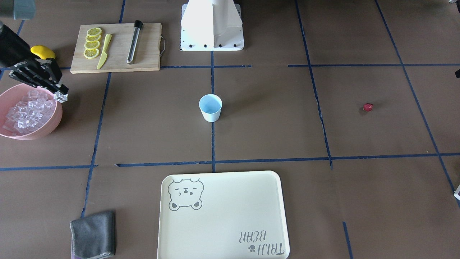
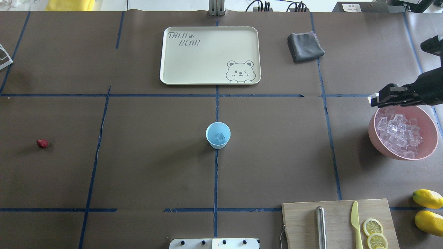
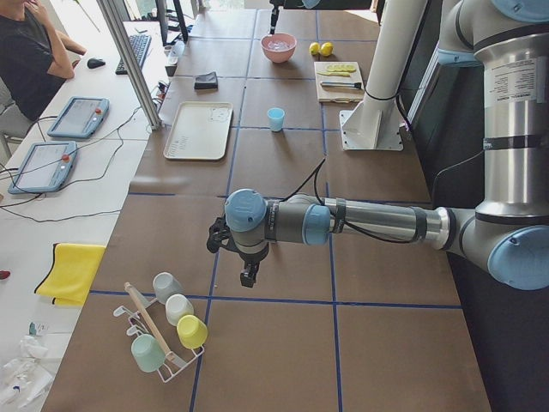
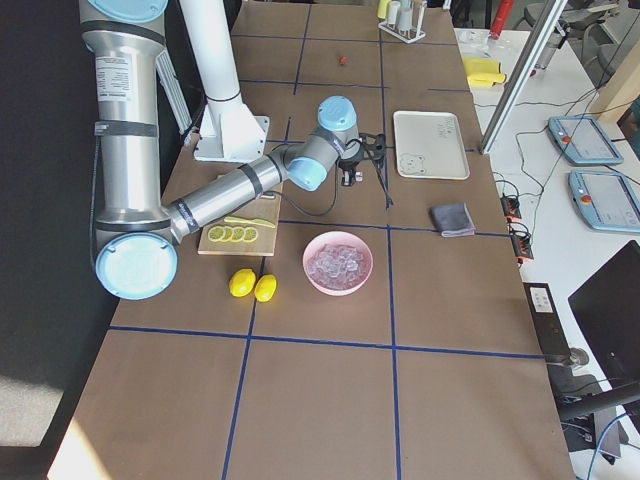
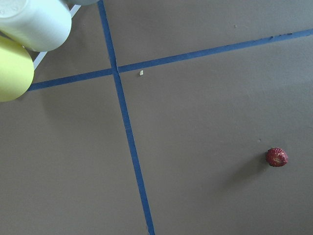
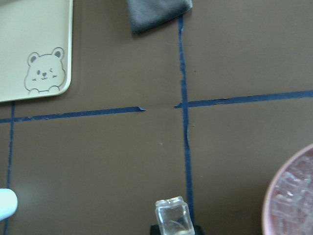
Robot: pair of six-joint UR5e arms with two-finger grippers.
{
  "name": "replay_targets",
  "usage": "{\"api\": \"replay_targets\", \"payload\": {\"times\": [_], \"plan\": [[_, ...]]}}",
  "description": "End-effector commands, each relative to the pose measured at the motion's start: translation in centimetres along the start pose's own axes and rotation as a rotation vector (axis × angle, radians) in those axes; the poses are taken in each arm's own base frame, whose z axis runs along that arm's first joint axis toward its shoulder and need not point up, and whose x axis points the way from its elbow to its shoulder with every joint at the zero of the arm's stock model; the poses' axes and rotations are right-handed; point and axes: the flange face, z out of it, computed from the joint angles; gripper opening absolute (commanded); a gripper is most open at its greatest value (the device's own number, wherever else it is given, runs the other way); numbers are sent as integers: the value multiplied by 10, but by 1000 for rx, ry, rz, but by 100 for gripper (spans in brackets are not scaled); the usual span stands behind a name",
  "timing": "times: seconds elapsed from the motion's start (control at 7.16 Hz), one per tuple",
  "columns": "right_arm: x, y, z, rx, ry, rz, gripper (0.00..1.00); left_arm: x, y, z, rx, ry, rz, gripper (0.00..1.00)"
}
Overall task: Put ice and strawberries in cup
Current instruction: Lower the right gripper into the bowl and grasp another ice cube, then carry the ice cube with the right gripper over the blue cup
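Note:
The light blue cup [image 1: 210, 108] stands at the table's middle; in the overhead view [image 2: 218, 135] one ice cube [image 2: 220, 138] lies in it. The ice heap [image 2: 399, 133] fills the pink bowl [image 2: 373, 133]. My right gripper [image 2: 375, 99] is shut on a clear ice cube [image 6: 172, 218] and holds it above the bowl's rim on the cup side [image 1: 61, 96]. The strawberry [image 2: 42, 143] lies alone on the table far to the left and shows in the left wrist view [image 5: 277, 157]. My left gripper [image 3: 249, 275] shows only in the exterior left view, near the cup rack; I cannot tell whether it is open.
A cream tray [image 2: 166, 69] and a grey cloth [image 2: 305, 46] lie beyond the cup. A cutting board [image 2: 301, 221] with lemon slices, a yellow knife and a metal rod sits near the base. Two lemons [image 2: 428, 199] lie beside it. A cup rack [image 3: 163, 330] stands at the far left.

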Motion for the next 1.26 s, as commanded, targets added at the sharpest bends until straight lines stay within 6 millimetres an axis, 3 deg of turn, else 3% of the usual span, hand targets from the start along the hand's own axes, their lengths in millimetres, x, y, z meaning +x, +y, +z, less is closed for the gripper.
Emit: {"api": "replay_targets", "payload": {"times": [0.0, 0.14, 0.28, 0.42, 0.7, 0.84, 1.12], "plan": [[-119, 32, 44, -39, -81, 160, 0, -1, 2, 1, -3, 0, -3, 100], [-184, 54, 70, -9, -43, 190, 0, -1, 3, 1, -3, 0, -3, 100], [-225, 77, 92, 8, 17, 185, 1, -1, 3, 1, -3, 0, -3, 100], [-250, 89, 123, 31, 40, 189, 1, 0, 2, 1, -2, 0, -2, 100], [-264, 98, 158, 46, 74, 208, 1, -1, 3, 2, -5, 1, -3, 100], [-283, 97, 183, 57, 96, 206, 2, -1, 4, 2, -5, 1, -5, 100], [-285, 117, 203, 62, 117, 187, 3, -2, 4, 2, -5, 1, -5, 100]]}}
